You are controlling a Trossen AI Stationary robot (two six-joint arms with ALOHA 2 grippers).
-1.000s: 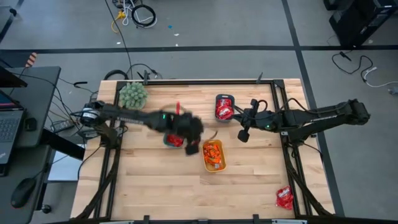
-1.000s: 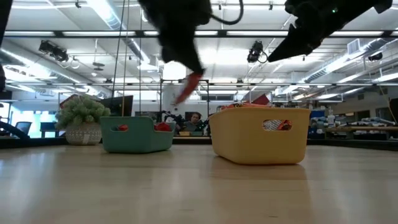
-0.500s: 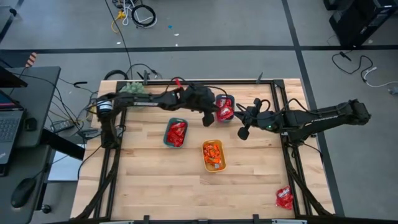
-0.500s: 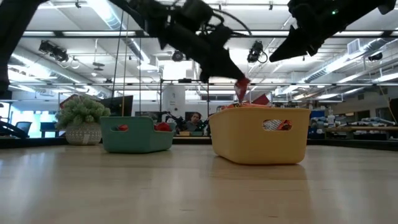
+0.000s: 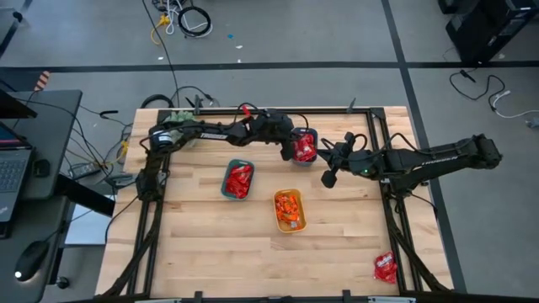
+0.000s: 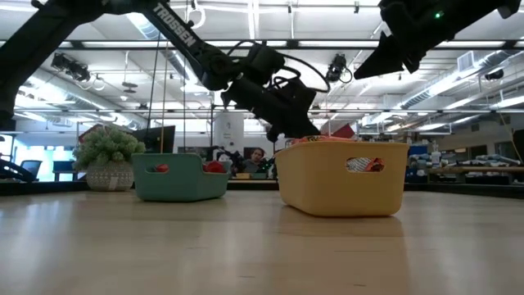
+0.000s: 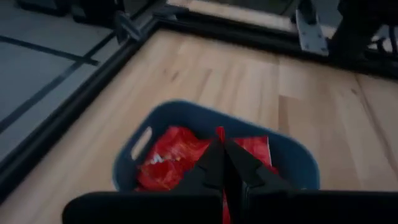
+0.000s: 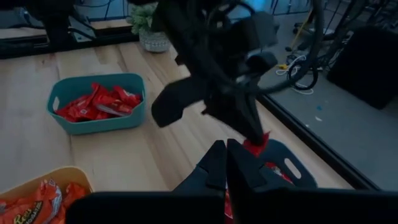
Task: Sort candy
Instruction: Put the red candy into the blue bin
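We have the left tool (image 5: 296, 143) reaching across the worktop (image 5: 219, 244) to the blue tray (image 5: 305, 145) at about one o'clock, its fingers clenched on a red candy (image 8: 256, 144) held just above the tray, presumably so it falls among the red pieces already there. From the left wrist the closed fingers (image 7: 219, 165) point at a slant towards that tray, a sliver of red wrapper showing between them.

Our right tool (image 5: 328, 180) waits just beside the blue tray at about three o'clock, clenched on nothing we can see, raised clear of the drop.

The rest of the candy is sorted by colour: red pieces in the teal tray (image 5: 238, 180) near the centre, orange ones in the yellow tray (image 5: 289, 210) at about five o'clock. A red packet (image 5: 385, 267) lies alone at the near right corner.
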